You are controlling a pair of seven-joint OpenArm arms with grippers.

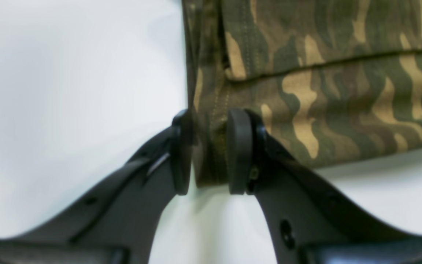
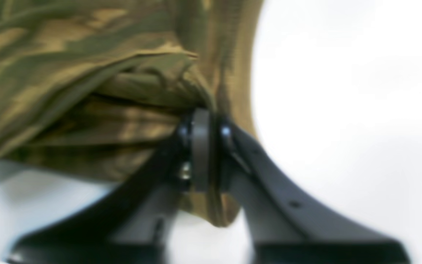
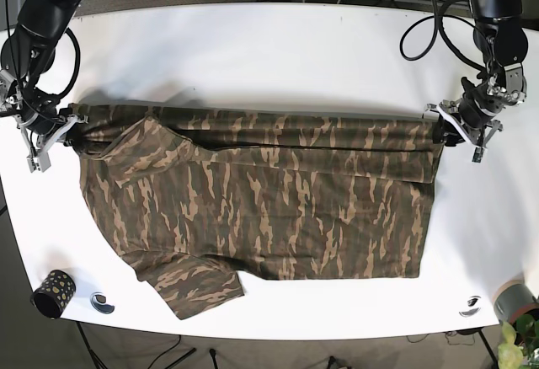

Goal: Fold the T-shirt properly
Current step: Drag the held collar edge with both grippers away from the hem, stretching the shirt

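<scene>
Camouflage cotton is all you have between the pads: your left gripper [image 1: 209,154] stands part open around one corner of the T-shirt [image 3: 261,200], and your right gripper [image 2: 205,146] is clenched on a bunched wad at the other. The shirt lies spread on the white table [image 3: 253,49], its far edge stretched out between your arms. Pull apart now and that unpinched corner will likely slip free; the lower sleeve [image 3: 198,285] could also drag and crease.
</scene>
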